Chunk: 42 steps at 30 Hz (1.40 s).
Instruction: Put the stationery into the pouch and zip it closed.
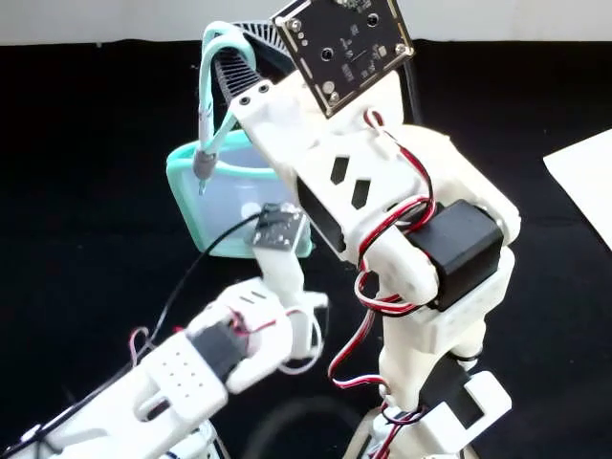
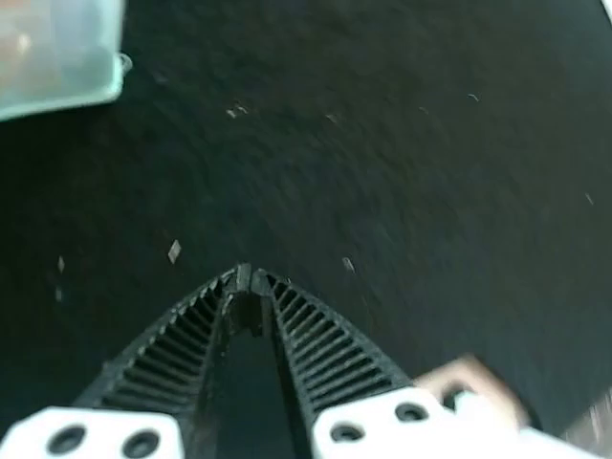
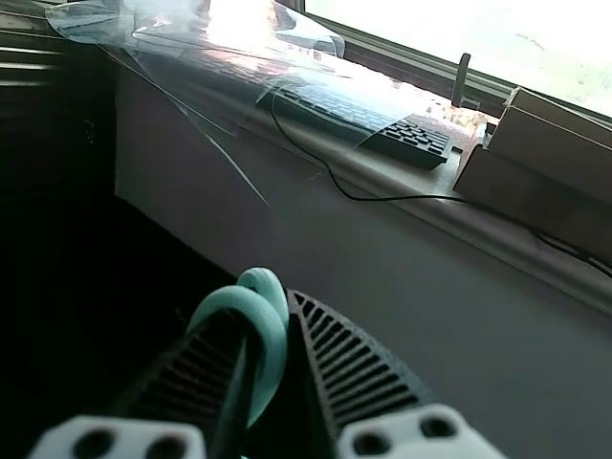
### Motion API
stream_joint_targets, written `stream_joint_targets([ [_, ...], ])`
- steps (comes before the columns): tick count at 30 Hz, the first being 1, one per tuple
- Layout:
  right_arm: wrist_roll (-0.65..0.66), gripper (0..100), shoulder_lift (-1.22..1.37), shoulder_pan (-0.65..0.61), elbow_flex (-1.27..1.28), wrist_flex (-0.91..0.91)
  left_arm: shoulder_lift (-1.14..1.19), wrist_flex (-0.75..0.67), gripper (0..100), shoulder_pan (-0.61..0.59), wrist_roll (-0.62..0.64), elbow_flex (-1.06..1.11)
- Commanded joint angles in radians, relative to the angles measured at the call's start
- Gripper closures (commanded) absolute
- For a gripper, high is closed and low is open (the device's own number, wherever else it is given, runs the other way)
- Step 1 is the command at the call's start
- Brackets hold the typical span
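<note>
A teal pouch [image 1: 234,206] with a translucent face lies on the black table. Its teal strap loop [image 1: 212,67] rises from a grey end [image 1: 203,164] at the pouch's upper edge. My right gripper [image 1: 224,59] is raised above the pouch's far side and shut on that loop. The right wrist view has the strap loop [image 3: 251,325] pinched between the black fingers of the right gripper [image 3: 273,308]. My left gripper [image 2: 244,279] is shut with nothing in it, low over bare black cloth. A corner of the pouch [image 2: 57,48] lies a little beyond it.
A white sheet [image 1: 585,177] lies at the table's right edge. The left arm's wrist board [image 1: 279,229] sits over the pouch's near edge. Small pale specks [image 2: 174,251] dot the cloth. Beyond the table is a sill with a keyboard [image 3: 382,120].
</note>
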Motion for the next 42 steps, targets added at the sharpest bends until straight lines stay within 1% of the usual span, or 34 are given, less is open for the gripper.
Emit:
stream_joint_targets([
  [1,0.002,99.0,-0.004,0.016,-0.027,0.004,-0.176,0.112,99,0.024,-0.054,-0.021],
  [4,0.002,99.0,-0.002,0.018,-0.025,0.004,-0.269,0.247,99,0.03,-0.167,-0.07],
  [6,0.002,99.1,-0.002,0.019,-0.025,0.004,-0.302,0.362,99,0.027,-0.212,-0.133],
  [8,0.0,99.1,-0.002,0.047,-0.025,0.004,-0.323,0.486,99,0.021,-0.252,-0.213],
  [10,-0.034,99.1,-0.002,0.079,-0.025,0.002,-0.34,0.609,99,-0.001,-0.299,-0.306],
  [13,-0.061,99.1,-0.004,0.142,-0.025,0.004,-0.354,0.799,99,-0.019,-0.376,-0.555],
  [15,-0.063,99.1,-0.007,0.157,-0.025,0.005,-0.354,0.918,99,-0.019,-0.382,-0.742],
  [18,-0.075,99.1,-0.01,0.156,-0.025,0.005,-0.352,1.002,99,-0.053,-0.384,-1.015],
  [20,-0.075,99.1,-0.01,0.154,-0.025,0.007,-0.352,1.005,99,-0.151,-0.384,-1.164],
  [22,-0.075,99.1,-0.008,0.154,-0.025,0.03,-0.352,1.003,99,-0.303,-0.394,-1.245],
  [25,-0.077,99.1,-0.01,0.153,-0.027,0.054,-0.335,0.928,99,-0.513,-0.496,-1.204],
  [27,-0.077,99.1,-0.012,0.153,-0.028,0.056,-0.285,0.836,99,-0.602,-0.503,-1.11],
  [29,-0.077,99.1,-0.012,0.153,-0.028,0.058,-0.219,0.726,99,-0.647,-0.503,-1.017],
  [31,-0.095,99.1,-0.012,0.153,-0.028,0.074,-0.143,0.617,99,-0.667,-0.503,-0.949],
  [35,-0.095,99.1,-0.012,0.154,-0.028,0.082,-0.002,0.489,91,-0.719,-0.503,-0.92],
  [38,-0.092,99.1,-0.007,0.154,-0.031,0.081,0.059,0.48,88,-0.737,-0.503,-0.937],
  [42,-0.092,99.1,-0.004,0.154,-0.027,0.081,0.042,0.592,87,-0.736,-0.503,-1.0],
])
